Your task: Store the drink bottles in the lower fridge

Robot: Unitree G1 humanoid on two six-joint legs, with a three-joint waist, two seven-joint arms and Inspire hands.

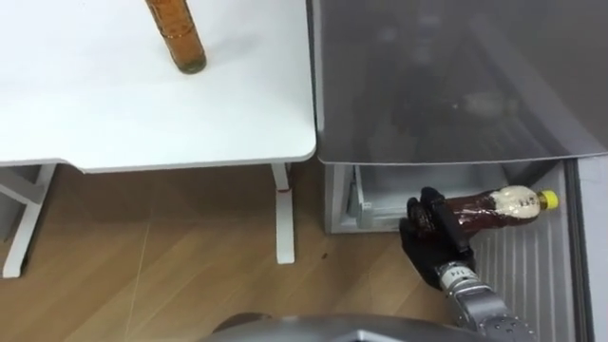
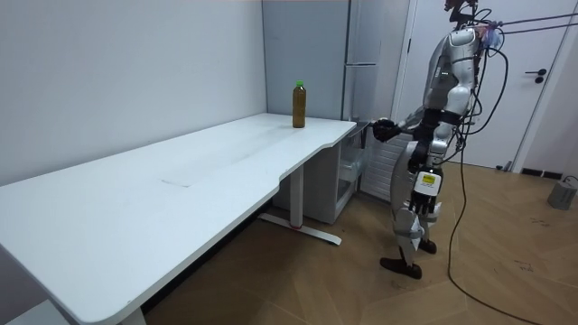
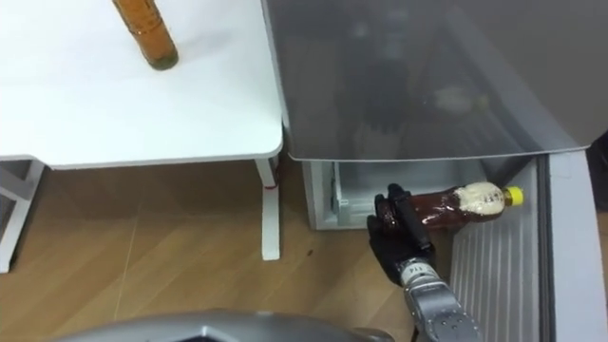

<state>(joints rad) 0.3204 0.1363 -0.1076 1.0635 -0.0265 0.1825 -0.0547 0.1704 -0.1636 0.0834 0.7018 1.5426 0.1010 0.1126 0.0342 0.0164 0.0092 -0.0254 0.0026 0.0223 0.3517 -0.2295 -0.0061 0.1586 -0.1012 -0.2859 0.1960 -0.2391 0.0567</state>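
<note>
The right robot hand (image 1: 427, 230) sits in the lower right of the left eye view, fingers curled round the base end of a dark drink bottle (image 1: 499, 205). The bottle lies roughly level. Its long axis runs across the frame, with the yellow cap (image 1: 548, 199) pointing towards the right edge, away from the palm.

The open lower fridge compartment (image 1: 380, 195) shows just up and left of the robot hand, under the grey fridge front (image 1: 446, 85) that fills the upper right of the frame. The bottle therefore hangs in front of the opening and not yet inside it. It looks as if the cap end sits over the ribbed panel (image 1: 522, 280) at the lower right, probably the inner face of the opened door. My judgement is that the coming move means carrying the bottle up-frame into the compartment, and a bottle held crosswise may have to be turned to clear the sides of the opening.

A second bottle (image 1: 180, 33) of amber drink stands upright at the top left on the white tabletop (image 1: 114, 114), well apart from the robot hand and beside the fridge edge.

In the room view the robot stands on a wooden floor (image 2: 343, 280) at the far end of the long tabletop. It faces the fridge, with a closed door behind it.
</note>
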